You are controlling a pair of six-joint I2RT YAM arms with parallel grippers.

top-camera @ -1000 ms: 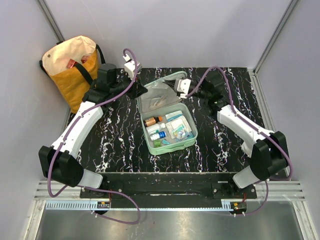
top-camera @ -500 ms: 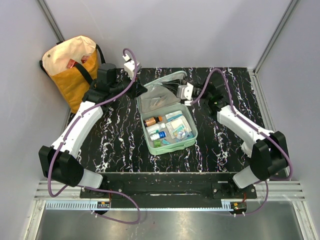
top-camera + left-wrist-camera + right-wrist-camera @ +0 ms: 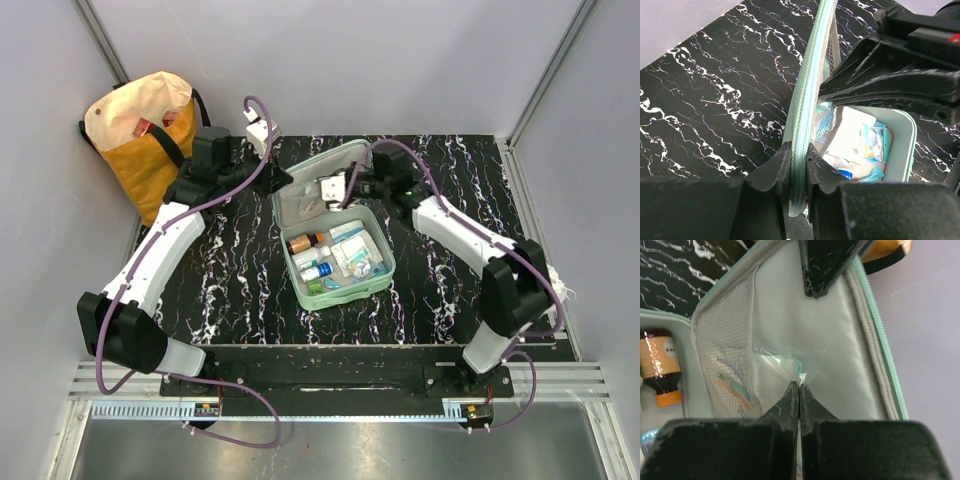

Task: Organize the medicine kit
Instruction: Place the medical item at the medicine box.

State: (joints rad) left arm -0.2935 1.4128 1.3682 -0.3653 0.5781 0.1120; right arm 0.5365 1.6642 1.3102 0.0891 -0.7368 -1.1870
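Observation:
The medicine kit [image 3: 386, 274] lies open in the middle of the table, mint green with a pale lining. Its lid [image 3: 300, 205] stands upright. My left gripper [image 3: 283, 181] is shut on the lid's zip edge [image 3: 809, 90], one finger on each side. My right gripper [image 3: 336, 189] is shut on a clear plastic packet [image 3: 790, 362] and holds it against the lid's lining, beside the mesh pocket [image 3: 727, 340]. The base holds an amber bottle [image 3: 305, 242], a white and blue bottle [image 3: 316, 270] and several packets [image 3: 358, 255].
A yellow-and-cream tote bag [image 3: 145, 130] stands at the back left, beside the left arm. Grey walls close in the table at the back and both sides. The black marbled tabletop [image 3: 440, 290] shows around the kit.
My right gripper has moved down along the inner face of the lid, carrying the clear packet. The left gripper has stayed on the lid's edge.

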